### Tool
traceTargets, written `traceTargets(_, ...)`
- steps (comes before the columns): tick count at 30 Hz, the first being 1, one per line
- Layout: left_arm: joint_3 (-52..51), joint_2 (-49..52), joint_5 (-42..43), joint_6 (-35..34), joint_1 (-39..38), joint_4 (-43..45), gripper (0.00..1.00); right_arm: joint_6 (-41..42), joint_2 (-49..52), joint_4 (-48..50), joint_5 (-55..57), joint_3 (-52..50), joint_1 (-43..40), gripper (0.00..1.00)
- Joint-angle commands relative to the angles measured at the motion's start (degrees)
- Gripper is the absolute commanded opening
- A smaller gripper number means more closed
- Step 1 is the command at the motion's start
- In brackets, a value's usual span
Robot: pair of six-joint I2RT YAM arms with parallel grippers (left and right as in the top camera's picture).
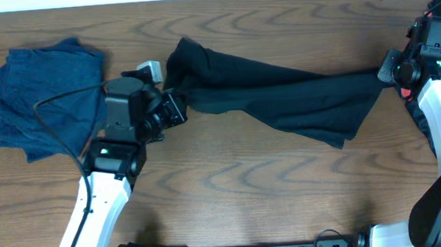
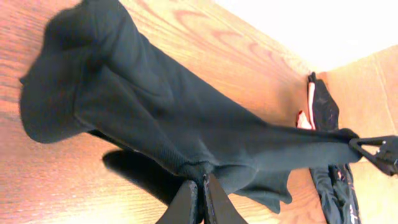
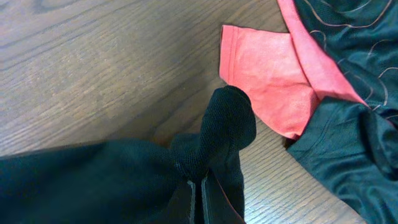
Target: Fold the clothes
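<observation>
Spanning the worktop (image 1: pixel 249 199) from side to side, the black garment (image 1: pixel 281 96) is drawn out between the two hands as a twisted, rope-like band. Its middle hangs above the wood and a loose flap spills out below the band toward its right end. A crumpled heap of blue cloth (image 1: pixel 43 97) lies beyond the garment's left end, apart from it. Past the garment's right end lie a second black garment (image 3: pixel 354 124) with faint line patterning and a coral-red piece (image 3: pixel 267 81) showing from under its edge. The red sits close beside the gripped end, and whether it touches cannot be told. The left hand (image 2: pixel 201 186) is pinched together on a bunched fold at the garment's left end. The right hand (image 3: pixel 198 193) is likewise clamped on a knot of fabric at its right end. Assessment of risk: each grip takes only a small gather of thin, limp cloth, so further tension could pull an end free. The twist, if laid down uncorrected, would likely set creases and give an uneven fold. Any sweep of the right end could drag the coral-red piece along.
</observation>
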Motion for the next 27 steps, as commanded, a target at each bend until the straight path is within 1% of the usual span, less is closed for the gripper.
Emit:
traceTargets(1, 0.2, -2.5, 3.1, 1.3, 2.7, 0.1, 0.06, 0.7, -0.8, -0.5, -0.5, 0.8, -1.6, 0.01)
traceTargets(5, 0.3, -5.0, 6.4, 1.2, 5.1, 1.7, 0.06, 0.6, -1.2, -1.0, -2.2, 0.9, -1.6, 0.01)
traceTargets(8, 0.9, -7.2, 6.9, 1.3, 6.5, 3.3, 0.06, 0.2, -2.9, -0.8, -5.0, 0.9, -1.6, 0.01)
traceTargets(13, 3.8, -10.5, 8.6, 3.7, 9.3, 3.9, 0.06, 0.2, -9.6, -1.3, -5.2, 0.9, -1.6, 0.01)
traceTargets(18, 8.0, -12.9, 10.6, 3.6, 11.6, 3.8, 0.06, -1.6, -19.3, -2.2, -6.5, 0.9, -1.6, 0.01)
traceTargets(27, 10.7, -18.3, 12.1, 3.6, 11.7, 2.9, 0.06, -5.4, -30.1, -7.6, -6.5, 0.9, -1.6, 0.01)
